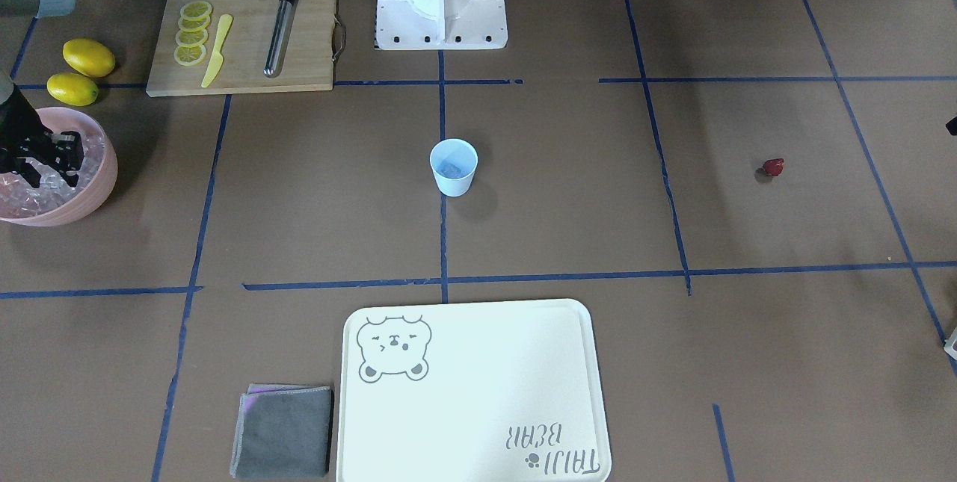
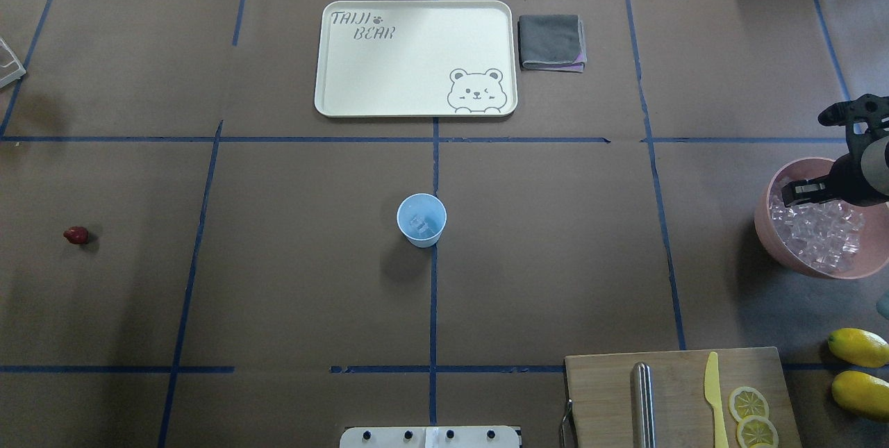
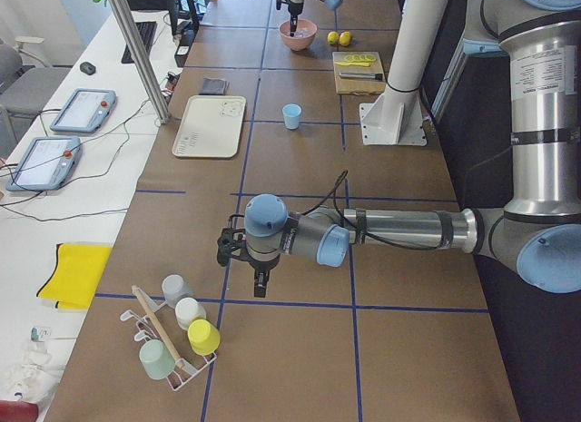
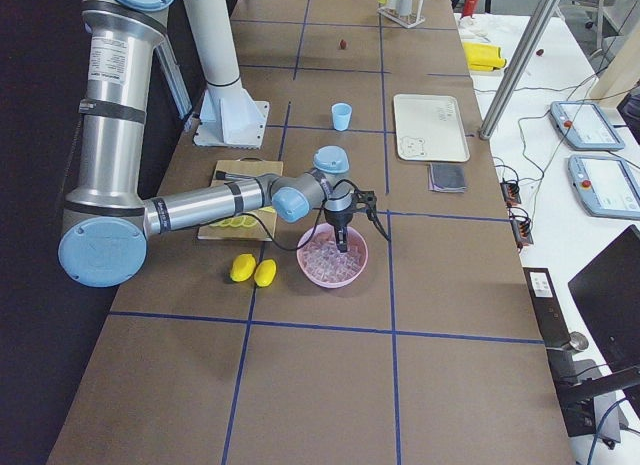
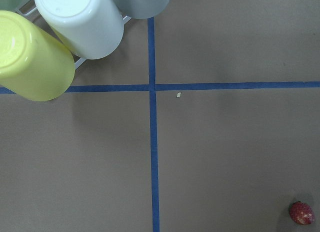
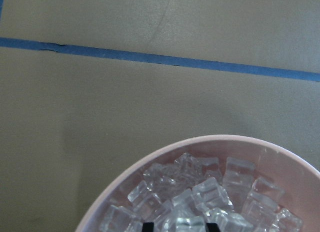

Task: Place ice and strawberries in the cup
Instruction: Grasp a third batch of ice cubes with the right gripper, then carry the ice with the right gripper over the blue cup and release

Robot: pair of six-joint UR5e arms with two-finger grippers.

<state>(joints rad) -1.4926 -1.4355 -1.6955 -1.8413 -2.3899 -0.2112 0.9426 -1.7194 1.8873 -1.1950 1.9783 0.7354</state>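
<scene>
1. Overhead exterior view: the cup (image 2: 421, 220) is seen upright at the middle of the table (image 2: 278, 281), on a blue tape line. Some ice (image 2: 419, 224) is visible inside it.
2. The strawberry (image 2: 76, 235) is found on the bare table on the robot's left side, well apart from the cup.
3. The bowl (image 2: 781, 245) is placed on the robot's right side and is filled with more ice. Two lemons (image 2: 860, 346) and a board (image 2: 680, 392) are located near it.
4. The right gripper (image 1: 52, 177) is lowered into the bowl. In the right wrist view, its fingertips (image 6: 147, 226) are shown apart, set among the cubes, with ice between them.
5. The left gripper (image 3: 260, 286) is held pointing down above the table, near a rack (image 3: 168, 354) of cups. Whether its fingers are apart or together cannot be told.
6. In the left wrist view, the strawberry is seen at the lower right corner.
</scene>
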